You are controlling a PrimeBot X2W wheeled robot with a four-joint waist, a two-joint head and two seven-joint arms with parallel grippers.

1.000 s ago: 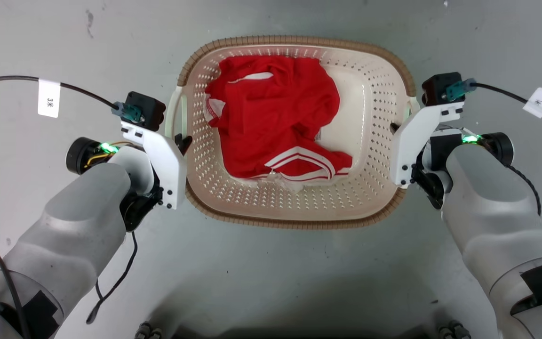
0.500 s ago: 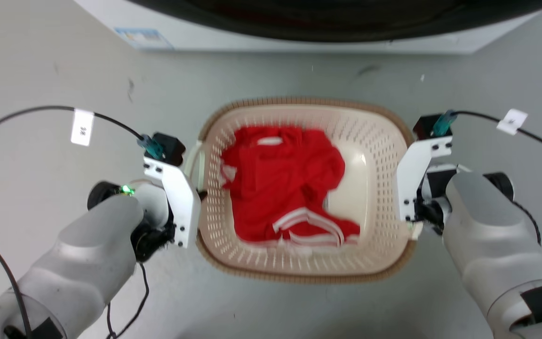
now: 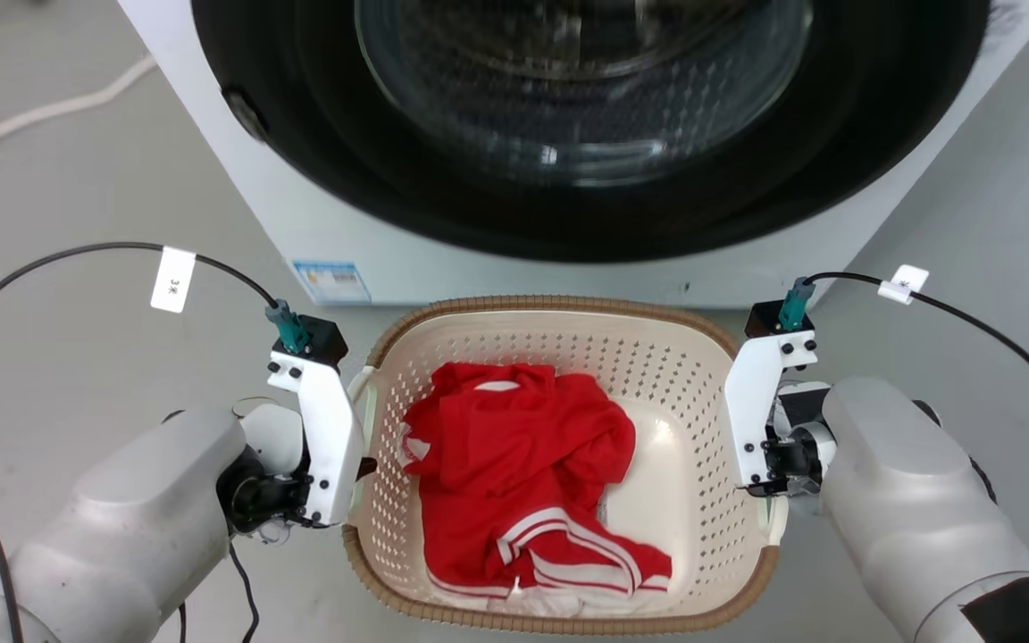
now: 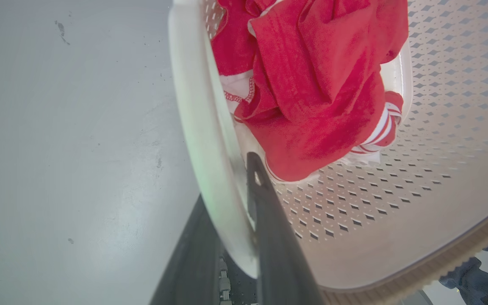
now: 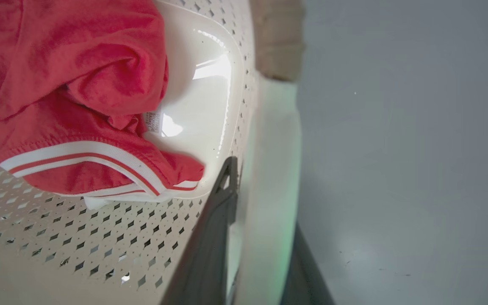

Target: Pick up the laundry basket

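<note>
The laundry basket (image 3: 559, 308) lies straight ahead between my arms, before the washer (image 3: 300, 205), long axis left to right. My left end effector (image 4: 227, 178) is clenched on its left handle (image 4: 197, 106), my right end effector (image 5: 261, 195) on its right handle (image 5: 271, 140), both equally near.

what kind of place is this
Likely a laundry area, perhaps a test space set up as one. A front-loading washer with a round glass door stands on a bare grey floor. Right in front of it is a laundry basket holding a red garment.
</note>
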